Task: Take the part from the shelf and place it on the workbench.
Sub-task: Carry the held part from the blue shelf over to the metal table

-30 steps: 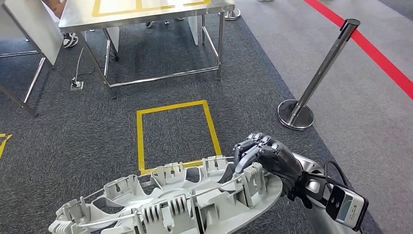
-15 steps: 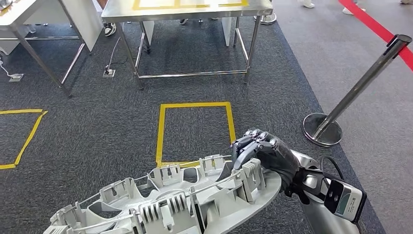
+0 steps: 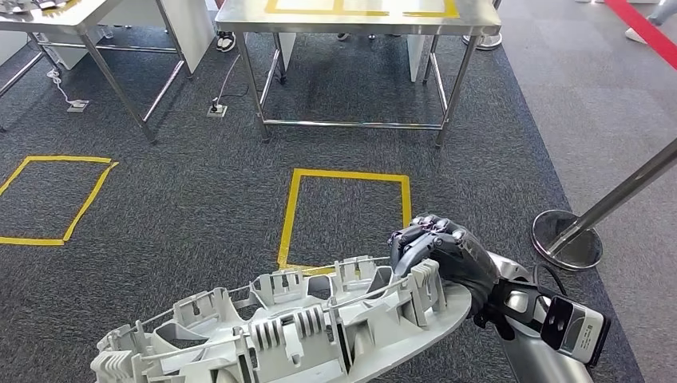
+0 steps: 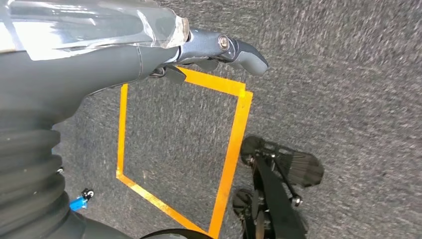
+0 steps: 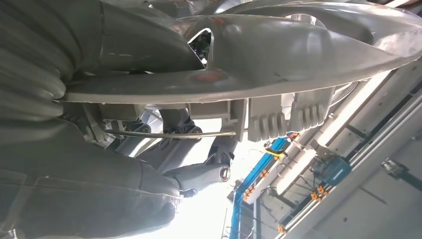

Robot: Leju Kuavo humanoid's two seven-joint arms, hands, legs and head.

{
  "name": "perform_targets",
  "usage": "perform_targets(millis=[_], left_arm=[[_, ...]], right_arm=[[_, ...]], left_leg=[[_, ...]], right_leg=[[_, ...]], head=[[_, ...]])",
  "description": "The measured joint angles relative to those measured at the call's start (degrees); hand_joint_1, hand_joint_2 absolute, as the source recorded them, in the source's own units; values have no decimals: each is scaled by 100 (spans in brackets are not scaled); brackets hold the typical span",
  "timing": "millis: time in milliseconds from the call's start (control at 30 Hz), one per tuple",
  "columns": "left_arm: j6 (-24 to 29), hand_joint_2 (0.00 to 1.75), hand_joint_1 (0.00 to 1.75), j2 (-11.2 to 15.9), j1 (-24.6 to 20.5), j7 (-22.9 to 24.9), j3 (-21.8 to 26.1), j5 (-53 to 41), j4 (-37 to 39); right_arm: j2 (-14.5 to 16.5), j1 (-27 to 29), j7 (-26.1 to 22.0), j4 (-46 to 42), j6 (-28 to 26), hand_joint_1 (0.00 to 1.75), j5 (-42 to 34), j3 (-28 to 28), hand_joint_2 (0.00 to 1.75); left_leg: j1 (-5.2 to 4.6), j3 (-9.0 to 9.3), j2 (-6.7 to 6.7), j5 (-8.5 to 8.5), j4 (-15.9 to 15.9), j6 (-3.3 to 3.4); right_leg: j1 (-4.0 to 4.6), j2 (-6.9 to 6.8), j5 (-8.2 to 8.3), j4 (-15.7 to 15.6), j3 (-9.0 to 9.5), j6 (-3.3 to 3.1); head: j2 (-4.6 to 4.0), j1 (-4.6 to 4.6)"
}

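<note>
**Still carrying the part, workbench ahead**

So my right hand [image 3: 443, 259] grips one end of the grey part [image 3: 295, 327], held above the carpet; workbench [image 3: 351, 17] sits beyond the yellow square [image 3: 347, 217]; left hand [image 4: 149, 45] holds nothing, fingers loosely apart.

A dark grey speckled carpet [image 3: 199, 207] covers the floor, marked with yellow tape squares [image 3: 345, 217]. Ahead stands a stainless-steel table on thin legs [image 3: 359, 20], its top also taped in yellow. A second metal table [image 3: 72, 16] stands to its left, with a white power strip and cable [image 3: 217, 110] on the floor between them. A chrome stanchion post with a round base [image 3: 568, 238] stands at right, at the edge of the lighter grey carpet.
</note>
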Motion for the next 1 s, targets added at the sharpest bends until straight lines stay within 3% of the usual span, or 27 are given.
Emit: perform_targets(millis=[67, 133, 233, 267, 300, 333, 400, 433, 500, 600, 667, 733, 800, 833, 900, 933, 1000], left_arm=[[-1, 175, 0, 1, 3, -5, -1, -17, 0], [-1, 175, 0, -2, -1, -11, -2, -26, 0], [1, 175, 0, 3, -2, -16, -2, -38, 0], [1, 175, 0, 1, 2, -16, -2, -41, 0], [1, 175, 0, -1, 5, -16, -2, -46, 0], [1, 175, 0, -2, 6, -16, -2, -52, 0], [1, 175, 0, 8, 0, -19, -2, -68, -1], [1, 175, 0, 13, -7, -22, -2, -74, -2], [0, 175, 0, 24, -16, -29, -2, -83, -3], [-2, 175, 0, 35, -11, -36, -2, -90, -3], [-2, 175, 0, 38, -17, -44, -2, -95, -4], [-2, 175, 0, 40, -21, -50, -2, -99, -4], [-2, 175, 0, 40, -15, -51, -2, -103, -4], [-3, 175, 0, 38, -12, -51, -2, -104, -4], [-6, 175, 0, 35, -9, -51, -2, -105, -4], [-7, 175, 0, 36, -12, -51, -2, -105, -4], [-7, 175, 0, 42, -16, -53, -2, -105, -6]], right_arm=[[18, 0, -1, -4, 7, 175, 23, -15, 175], [37, -5, -1, -16, 5, 175, 30, -19, 175], [62, -2, -1, -27, -19, 175, 28, -11, 175], [65, 1, -1, -27, -31, 175, 29, -6, 175], [66, 3, -1, -27, -44, 175, 30, -1, 175], [68, 4, -1, -27, -56, 175, 29, 2, 175], [74, 2, -1, -28, -76, 175, 27, 6, 175], [76, -1, -1, -29, -83, 175, 26, 7, 175], [81, -4, 0, -30, -93, 175, 26, 13, 175], [91, -5, 1, -43, -110, 175, 30, 31, 175], [93, -23, -1, -57, -132, 175, 29, 37, 175], [97, -24, -3, -63, -151, 175, 27, 43, 175], [100, -7, -2, -62, -158, 175, 32, 49, 175], [99, -2, -1, -62, -161, 175, 34, 50, 175], [99, -1, -1, -63, -169, 175, 36, 51, 175], [101, -3, -1, -63, -176, 175, 36, 53, 175], [110, 1, -1, -67, -198, 175, 35, 55, 175]], left_leg=[[13, 9, 13, -20, -7, -58], [14, -112, 96, -174, 254, -111], [15, -727, 204, -620, 1371, -153], [15, -900, 209, -664, 1631, -155], [15, -961, 209, -588, 1666, -150], [14, -895, 210, -408, 1458, -138], [-2, -511, 235, 7, 627, -92], [-18, -338, 249, 116, 294, -66], [-49, -202, 259, 122, 20, -4], [-25, -109, 216, 93, -29, 111], [-2, -7, 203, 75, -41, 165], [-2, 13, 192, 49, -37, 191], [-1, 35, 176, 14, -34, 188], [2, 63, 165, -10, -32, 175], [9, 143, 147, -74, -31, 128], [7, 173, 139, -105, -26, 97], [-2, 181, 135, -146, -9, 23]], right_leg=[[-3, -5, 6, -7, 18, -72], [-27, -22, 2, -24, 55, -138], [-23, -47, -31, -24, 76, -196], [-19, -51, -42, -24, 82, -203], [-16, -54, -54, -24, 95, -204], [-14, -55, -71, -24, 117, -200], [-6, -54, -117, -24, 174, -173], [3, -52, -143, -23, 192, -148], [13, -51, -161, -9, 210, -79], [0, -54, -154, 138, 218, 31], [-4, -48, -382, 554, 16, 70], [-8, -43, -678, 1258, -401, 103], [-16, -43, -724, 1598, -691, 128], [-22, -43, -578, 1445, -677, 132], [-34, -38, -120, 695, -406, 120], [-31, -33, 7, 340, -274, 100], [-11, -23, 56, 43, -158, 20]], head=[[0, 0], [1, -26], [0, -61], [0, -63], [0, -65], [0, -64], [0, -64], [0, -62], [0, -59], [1, -53], [2, -26], [1, -5], [0, -3], [0, -3], [1, 0], [1, -2], [0, -10]])
